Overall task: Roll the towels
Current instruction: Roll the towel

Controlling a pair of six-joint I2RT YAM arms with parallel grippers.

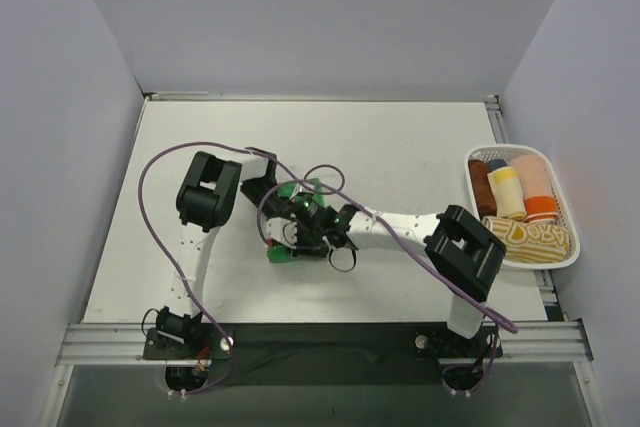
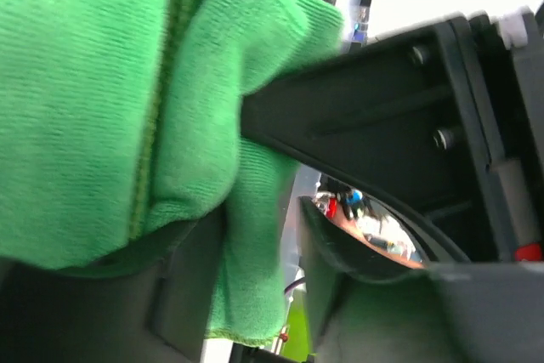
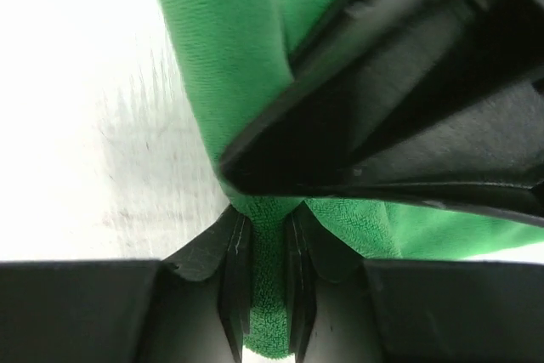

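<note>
Green cloth fills both wrist views: the green towel (image 3: 212, 65) is bunched near the middle of the bench (image 1: 400, 137), between the 2 arms. It lies well apart from the white basket (image 1: 560, 259) of rolled cloths at the right edge. The right gripper (image 3: 265, 295) is pinched tight on a narrow fold of the towel, with cloth filling the slit between its jaws. The left gripper (image 2: 255, 286) stands partly open around another hanging fold. 1 finger (image 2: 178, 295) rests against the cloth and a sliver of light shows beside the other, so it seems to have no real hold. The 2 grippers are so close that each fills the other's camera.

The step looks like a change of grip for the roll, with 1 side anchoring while the other repositions. To do it well, the right gripper should hold firm and low so the held fold does not pull loose. The left should come fully clear of the cloth before moving, so no fold snags on it. Its next bite is best taken at the loose edge with even tension, or the roll may come out cone-shaped. With the grippers this close, slow motions avoid a knock. How many turns, if any, are already wound cannot be told.
</note>
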